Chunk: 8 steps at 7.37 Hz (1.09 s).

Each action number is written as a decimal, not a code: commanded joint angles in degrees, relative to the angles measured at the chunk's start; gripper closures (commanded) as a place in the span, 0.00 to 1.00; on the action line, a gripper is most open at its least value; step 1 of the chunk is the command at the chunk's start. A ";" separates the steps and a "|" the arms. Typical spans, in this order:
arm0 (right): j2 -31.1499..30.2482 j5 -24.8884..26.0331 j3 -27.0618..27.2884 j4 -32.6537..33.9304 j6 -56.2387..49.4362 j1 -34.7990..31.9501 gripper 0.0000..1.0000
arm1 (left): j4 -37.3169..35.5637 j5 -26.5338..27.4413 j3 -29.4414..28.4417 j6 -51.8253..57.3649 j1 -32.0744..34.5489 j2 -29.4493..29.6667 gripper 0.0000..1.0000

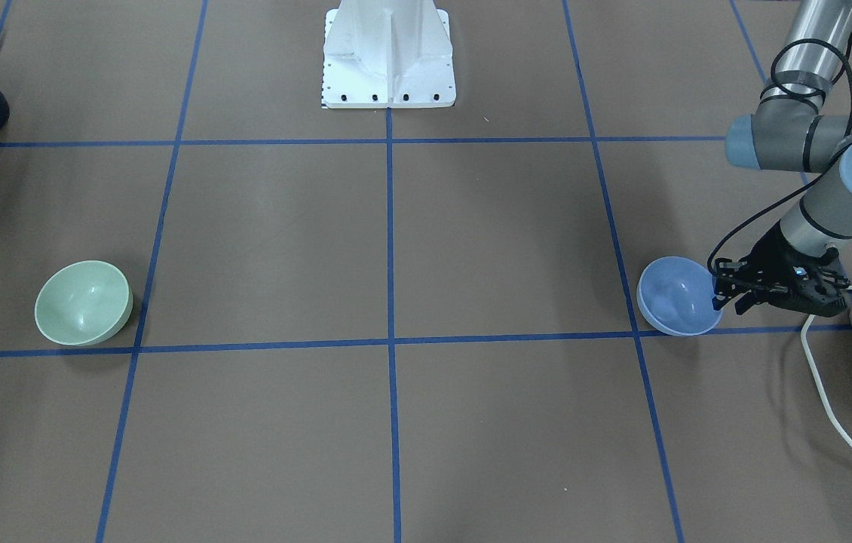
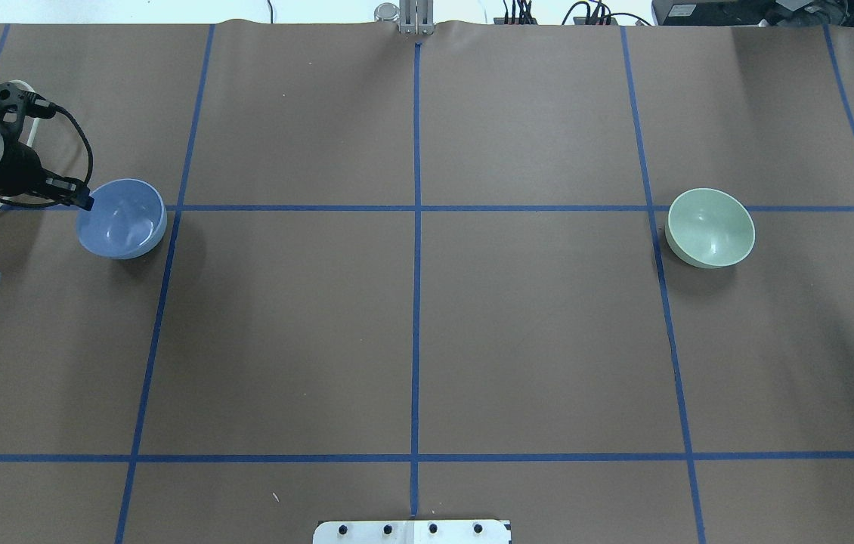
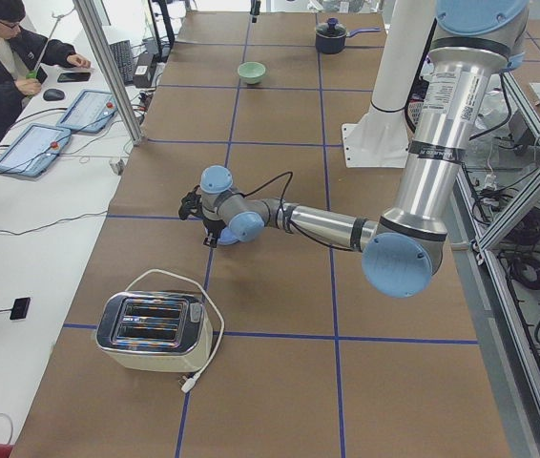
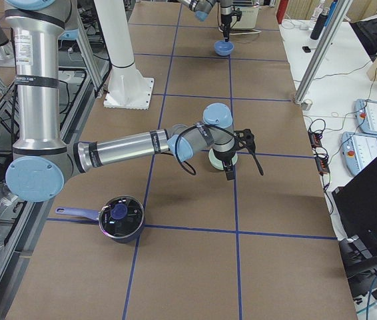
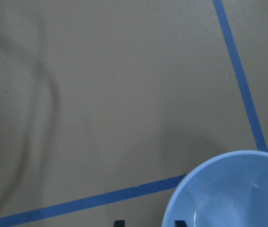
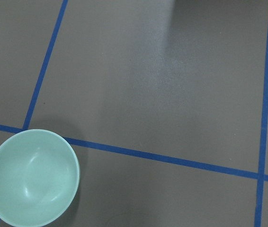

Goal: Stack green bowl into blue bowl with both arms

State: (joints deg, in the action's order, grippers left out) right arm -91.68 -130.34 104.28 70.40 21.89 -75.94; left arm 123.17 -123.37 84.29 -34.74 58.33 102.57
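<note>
The blue bowl (image 1: pixel 675 296) sits upright on the table at the robot's left; it also shows in the overhead view (image 2: pixel 122 217). My left gripper (image 1: pixel 727 300) is low at its outer rim. In the left wrist view two fingertips (image 5: pixel 119 222) stand apart on either side of the bowl's rim (image 5: pixel 228 194), open and not clamped. The green bowl (image 2: pixel 710 227) sits upright far off at the robot's right, and shows in the right wrist view (image 6: pixel 32 177). My right gripper (image 4: pixel 228 175) hovers near it; it is open.
A cream toaster (image 3: pixel 151 334) with a white cord stands just beyond the left gripper. A dark pot (image 4: pixel 118 217) sits near the right arm. The white pedestal (image 1: pixel 388 56) stands at the robot's base. An operator (image 3: pixel 3 57) sits at a side desk.
</note>
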 commanded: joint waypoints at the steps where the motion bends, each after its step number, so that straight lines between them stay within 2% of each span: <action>1: 0.01 0.00 -0.04 0.09 0.00 0.00 0.00 | 0.14 0.06 -0.01 0.20 -0.76 0.00 0.96; 3: -0.07 0.00 -0.04 0.00 0.00 0.00 0.00 | 0.23 0.06 0.17 0.38 -0.76 -0.26 1.00; 5: 0.01 0.00 -0.04 0.00 0.00 0.00 0.00 | -0.99 -0.64 4.71 -0.23 -0.68 0.00 1.00; 6: -0.07 0.00 -0.04 0.00 0.00 0.00 0.00 | -5.70 -0.73 7.87 -0.41 -0.68 0.87 1.00; 7: -0.08 -0.09 -0.04 0.00 0.00 0.00 0.00 | -11.05 -0.73 11.21 -4.85 -0.68 3.58 1.00; 8: 0.01 -0.09 -0.04 0.00 0.00 0.00 0.00 | -13.20 -0.65 12.55 -11.33 -1.46 7.00 1.00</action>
State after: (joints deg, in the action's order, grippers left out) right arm -91.73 -130.40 104.24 70.40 21.89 -75.94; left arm 114.07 -124.05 94.13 -39.46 57.49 105.86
